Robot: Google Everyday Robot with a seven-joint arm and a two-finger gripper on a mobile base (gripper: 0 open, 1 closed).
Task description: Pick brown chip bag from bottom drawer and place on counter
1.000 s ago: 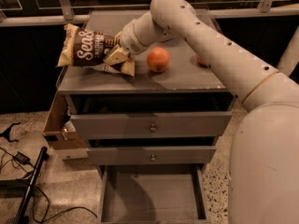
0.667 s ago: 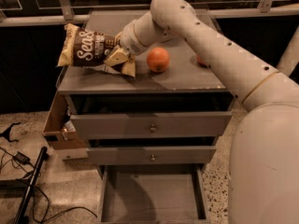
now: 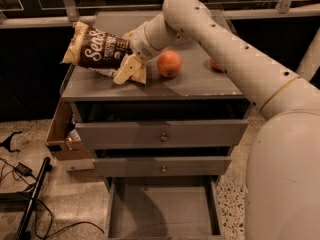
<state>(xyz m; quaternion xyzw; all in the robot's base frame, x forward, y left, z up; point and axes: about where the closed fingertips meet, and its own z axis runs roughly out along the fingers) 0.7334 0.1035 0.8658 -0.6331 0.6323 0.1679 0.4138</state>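
- While the white, tube-shaped robot arm (image 3: 225, 49) reaches in from the right across the cabinet top, the cream-coloured two-finger gripper (image 3: 130, 76) sits over the left front part of the flat grey counter (image 3: 200, 84).
- The gripper fingers (image 3: 124, 73) point down and to the left, and are open at the right end of the crinkly dark-brown chip bag with white lettering and tan ends (image 3: 95, 49).
- The brown chip bag is tilted, with its left end raised and projecting past the left edge of the counter. Whether its lower crumpled edge touches the counter surface cannot be determined.
- A round orange fruit (image 3: 169, 64) rests on the counter just to the right of the gripper, clear of the bag.
- A small reddish object (image 3: 215, 64) lies further right on the counter, largely hidden behind the arm.
- The shallow grey bottom drawer (image 3: 165, 209) is pulled fully out at floor level; its flat inside surface is exposed.
- The two grey knobbed drawers (image 3: 163, 137) above it stand slightly out from the cabinet face.
- A brown cardboard box (image 3: 60, 134) is against the left side of the cabinet.
- Black cables (image 3: 20, 169) lie on the speckled floor at lower left.
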